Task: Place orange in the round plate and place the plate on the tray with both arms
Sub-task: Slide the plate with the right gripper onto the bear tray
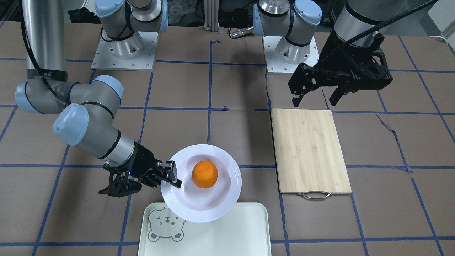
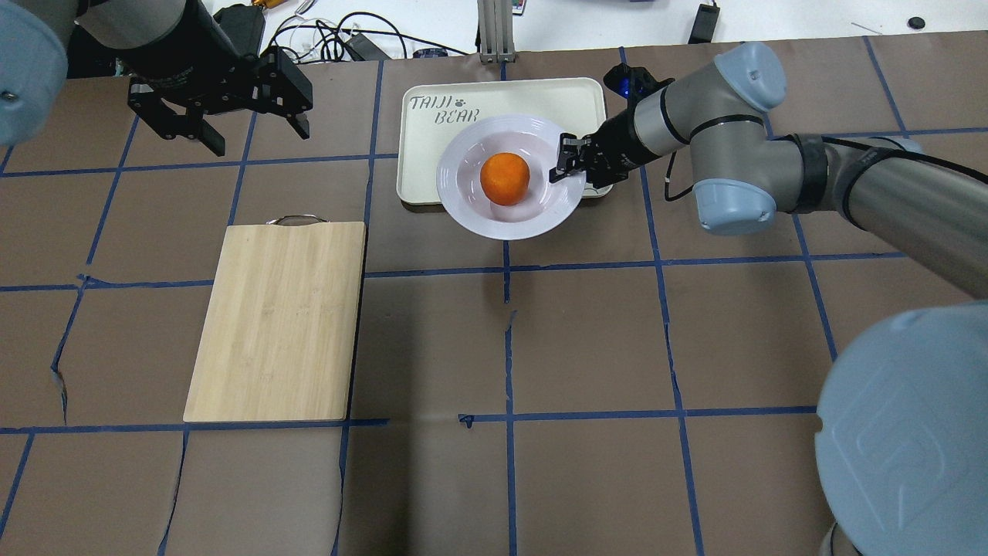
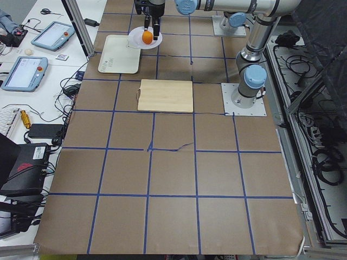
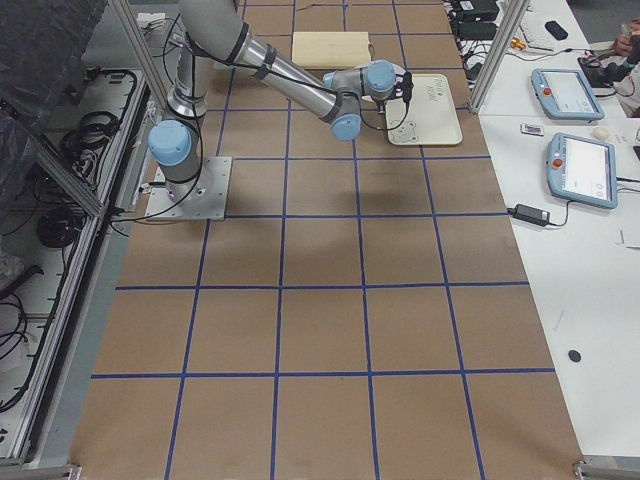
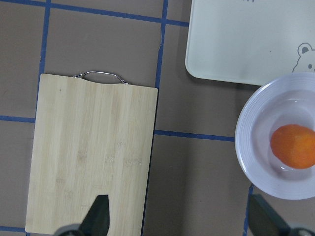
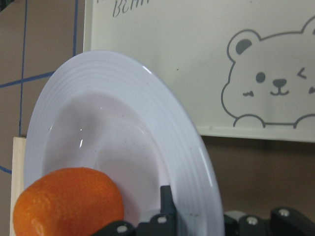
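Observation:
The orange [image 1: 204, 174] [image 2: 505, 178] [image 6: 69, 204] lies in the sunken centre of the round plate [image 1: 199, 149] [image 2: 463, 216] [image 6: 172, 147]. My right gripper [image 1: 177, 179] [image 2: 567, 158] is shut on the plate's rim, one finger over the rim and one under. The plate overlaps the edge of the tray [image 1: 231, 231] [image 2: 540, 96] [image 6: 197, 59] nearest the robot, partly over the tray and partly over the table. My left gripper [image 1: 314, 100] [image 2: 257, 135] [image 5: 179, 221] hangs open and empty well away, above the table beside the bamboo board.
A bamboo cutting board [image 1: 311, 151] [image 2: 278, 320] [image 5: 93, 152] with a metal handle lies on the robot's left side of the table. Brown paper with blue tape lines covers the table. Both arm bases stand at the robot's edge.

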`<action>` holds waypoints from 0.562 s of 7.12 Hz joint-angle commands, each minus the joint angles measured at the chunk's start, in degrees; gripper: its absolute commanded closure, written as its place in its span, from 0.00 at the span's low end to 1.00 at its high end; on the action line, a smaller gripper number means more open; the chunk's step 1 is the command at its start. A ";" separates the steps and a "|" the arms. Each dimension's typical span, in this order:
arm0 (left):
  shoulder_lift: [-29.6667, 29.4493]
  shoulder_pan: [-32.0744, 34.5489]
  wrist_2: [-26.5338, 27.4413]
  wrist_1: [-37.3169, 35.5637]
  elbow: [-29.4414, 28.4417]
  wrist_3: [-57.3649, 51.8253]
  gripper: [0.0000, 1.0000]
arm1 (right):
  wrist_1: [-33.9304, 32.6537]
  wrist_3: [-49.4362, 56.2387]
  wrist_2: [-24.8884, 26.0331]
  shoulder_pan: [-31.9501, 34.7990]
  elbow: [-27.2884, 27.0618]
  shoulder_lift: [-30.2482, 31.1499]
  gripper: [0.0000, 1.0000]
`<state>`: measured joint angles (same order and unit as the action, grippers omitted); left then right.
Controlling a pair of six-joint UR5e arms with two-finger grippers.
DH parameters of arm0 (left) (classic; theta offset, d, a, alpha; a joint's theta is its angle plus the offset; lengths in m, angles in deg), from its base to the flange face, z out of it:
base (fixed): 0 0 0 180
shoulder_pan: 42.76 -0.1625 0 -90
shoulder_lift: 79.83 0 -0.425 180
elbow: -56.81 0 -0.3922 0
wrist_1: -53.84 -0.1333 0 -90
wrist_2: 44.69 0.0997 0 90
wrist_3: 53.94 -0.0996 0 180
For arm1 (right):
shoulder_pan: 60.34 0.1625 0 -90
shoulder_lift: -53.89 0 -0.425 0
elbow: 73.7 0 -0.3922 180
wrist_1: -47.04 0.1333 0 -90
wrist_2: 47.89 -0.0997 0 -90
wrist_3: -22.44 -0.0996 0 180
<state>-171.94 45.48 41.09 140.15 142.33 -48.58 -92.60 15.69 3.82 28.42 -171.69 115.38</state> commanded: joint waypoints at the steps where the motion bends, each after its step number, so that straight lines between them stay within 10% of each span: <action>1: 0.00 0.00 0.00 0.00 0.00 0.00 0.00 | 1.82 -2.92 -0.12 0.01 11.37 -8.80 1.00; 4: 0.00 0.00 0.00 0.00 0.00 0.00 0.00 | 1.83 -5.38 -2.23 0.01 22.21 -19.44 1.00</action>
<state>-171.94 45.48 41.07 140.15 142.33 -48.58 -90.81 11.00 2.01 28.42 -153.50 99.98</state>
